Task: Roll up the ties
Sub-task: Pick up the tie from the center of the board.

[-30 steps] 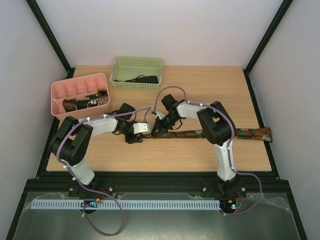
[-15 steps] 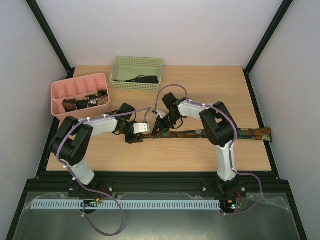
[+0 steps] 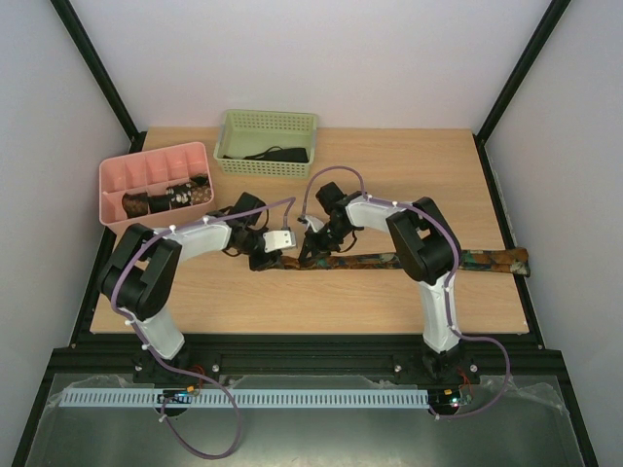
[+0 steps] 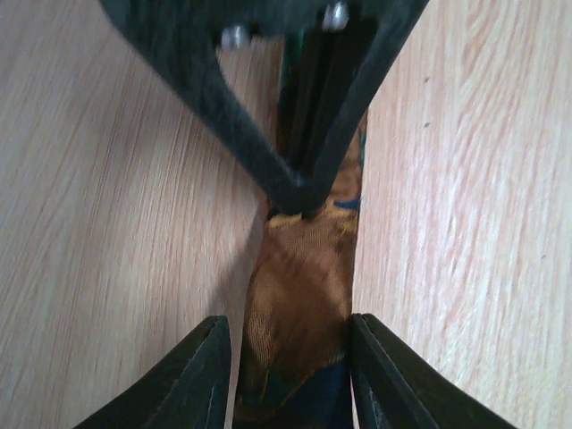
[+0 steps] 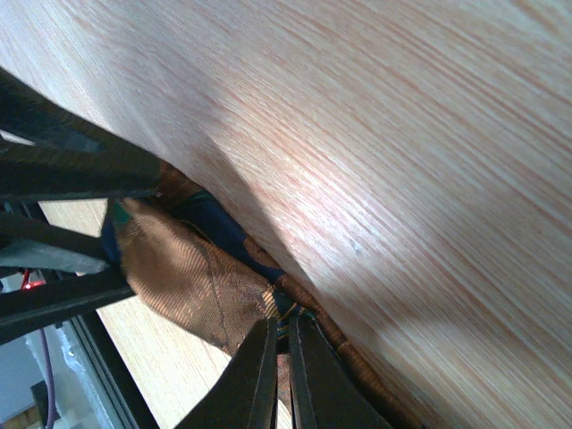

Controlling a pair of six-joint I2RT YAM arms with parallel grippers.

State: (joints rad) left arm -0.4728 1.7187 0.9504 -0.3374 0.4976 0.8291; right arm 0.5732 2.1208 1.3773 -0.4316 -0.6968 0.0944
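Observation:
A long tie with a mottled orange-green pattern lies flat across the table, running from the right edge to the middle. My left gripper is at its left end. In the left wrist view the jaws press the bowed brown-orange fabric from both sides. My right gripper is just to the right of it. Its fingers are pinched shut on a fold of the tie. The two grippers nearly touch.
A pink divided tray at the back left holds rolled ties. A green basket behind the grippers holds a dark tie. The tie's far end hangs at the table's right edge.
My left gripper has shifted a little right and back, closing in on the tie's left end beside the right gripper. The right gripper has barely moved.

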